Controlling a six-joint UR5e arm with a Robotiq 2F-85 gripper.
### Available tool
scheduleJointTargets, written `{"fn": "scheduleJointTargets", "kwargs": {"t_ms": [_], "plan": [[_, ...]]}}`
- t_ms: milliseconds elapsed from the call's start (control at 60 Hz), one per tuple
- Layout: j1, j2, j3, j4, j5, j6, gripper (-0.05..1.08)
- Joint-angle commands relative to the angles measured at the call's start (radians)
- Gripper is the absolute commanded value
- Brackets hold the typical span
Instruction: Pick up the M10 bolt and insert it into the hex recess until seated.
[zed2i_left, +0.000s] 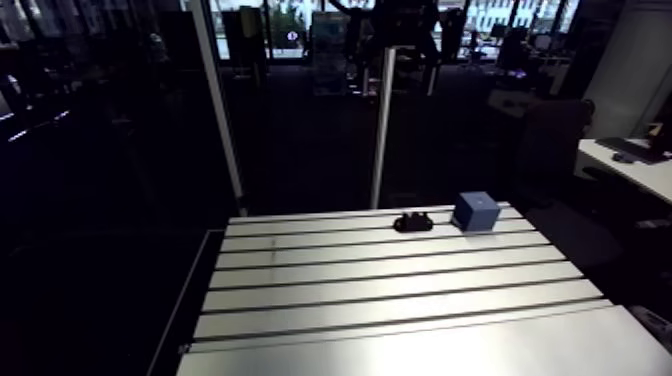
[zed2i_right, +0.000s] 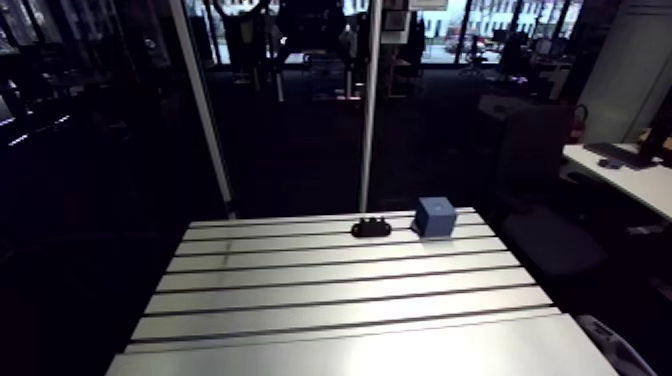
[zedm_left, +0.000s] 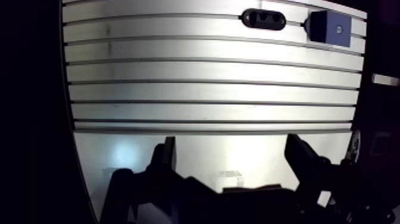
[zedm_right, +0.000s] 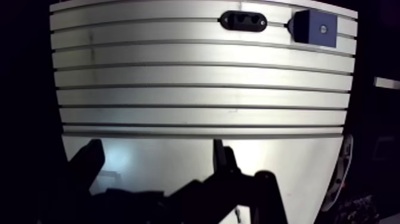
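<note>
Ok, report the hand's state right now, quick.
Hand: open, holding nothing.

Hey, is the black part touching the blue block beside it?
Apart. The wrist view shows a strip of bare table between the black part and the blue block.
</note>
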Motion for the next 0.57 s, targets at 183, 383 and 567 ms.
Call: {"fn": "scheduleJointTargets", "kwargs": {"t_ms": [183,383,567], "plan": [[0.032,-0.003,-0.005,0.003,-0.002,-0.002,0.01],[0.044,0.002,-0.005,0.001,0.001,0.001,0.01],[0.043,0.003,-0.003,0.001,0.004,0.002,0.01]]}}
